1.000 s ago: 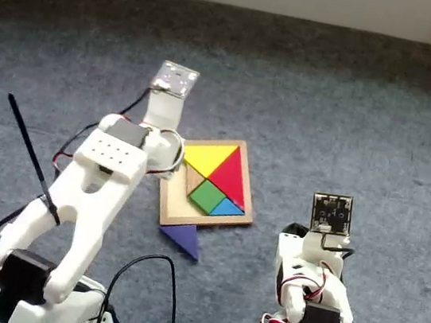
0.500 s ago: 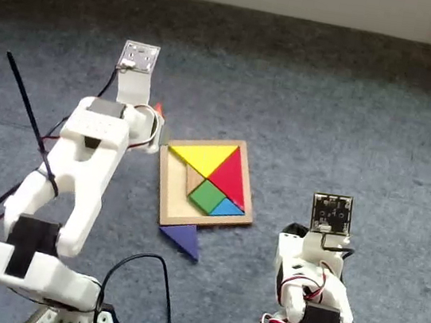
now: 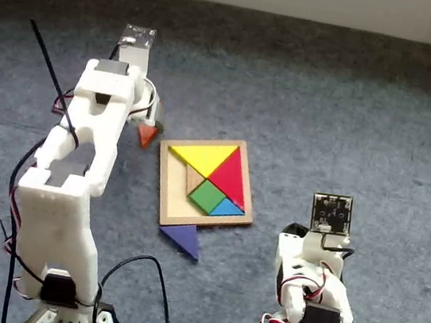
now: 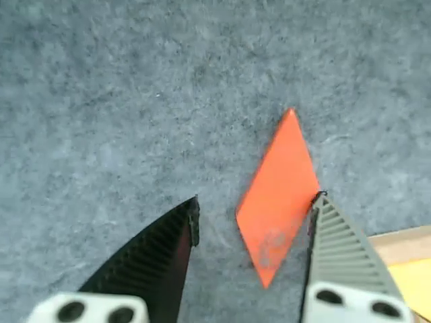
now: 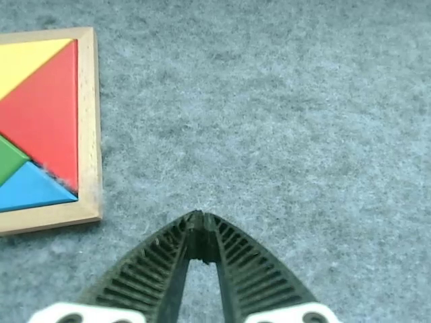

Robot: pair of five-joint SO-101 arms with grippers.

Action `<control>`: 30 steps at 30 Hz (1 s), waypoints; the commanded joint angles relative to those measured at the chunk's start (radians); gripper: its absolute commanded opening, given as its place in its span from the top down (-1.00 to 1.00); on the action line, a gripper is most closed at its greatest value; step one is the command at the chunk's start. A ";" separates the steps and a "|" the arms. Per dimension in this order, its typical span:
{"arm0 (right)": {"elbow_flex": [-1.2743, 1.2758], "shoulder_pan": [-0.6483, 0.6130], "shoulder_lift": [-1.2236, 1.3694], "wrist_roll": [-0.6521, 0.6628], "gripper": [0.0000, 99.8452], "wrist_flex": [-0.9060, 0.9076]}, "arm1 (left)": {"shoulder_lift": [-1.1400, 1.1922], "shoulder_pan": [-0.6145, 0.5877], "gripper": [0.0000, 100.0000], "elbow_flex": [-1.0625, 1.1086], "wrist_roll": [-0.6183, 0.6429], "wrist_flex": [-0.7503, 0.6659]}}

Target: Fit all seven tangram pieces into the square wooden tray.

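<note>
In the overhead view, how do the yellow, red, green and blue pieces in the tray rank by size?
1. The yellow piece and the red piece: largest, looking about alike, so I won't rank them.
2. The green piece.
3. The blue piece, the smallest.

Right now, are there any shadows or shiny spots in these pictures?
High view: soft, even light; the carpet looks darker along its far edge, no hard shadows. Left wrist view: a pale patch on the orange piece, perhaps glare. Right wrist view: a whitish smudge on the red piece, no clear shadow under the fingers.
</note>
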 commanded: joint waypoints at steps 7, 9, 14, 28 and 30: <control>0.148 0.013 0.007 -0.003 0.98 0.002 | 0.185 -0.004 0.46 -0.340 -0.009 0.196; 0.148 0.013 0.007 -0.003 0.98 0.002 | 0.217 -0.004 0.46 -0.395 -0.009 0.236; 0.148 0.013 0.007 -0.003 0.98 0.002 | 0.271 -0.004 0.61 -0.487 -0.009 0.295; 0.148 0.013 0.007 -0.003 0.98 0.001 | 0.243 0.024 0.79 -0.538 -0.011 0.420; 0.148 0.013 0.007 -0.003 0.98 0.001 | 0.205 0.035 0.79 -0.538 -0.009 0.451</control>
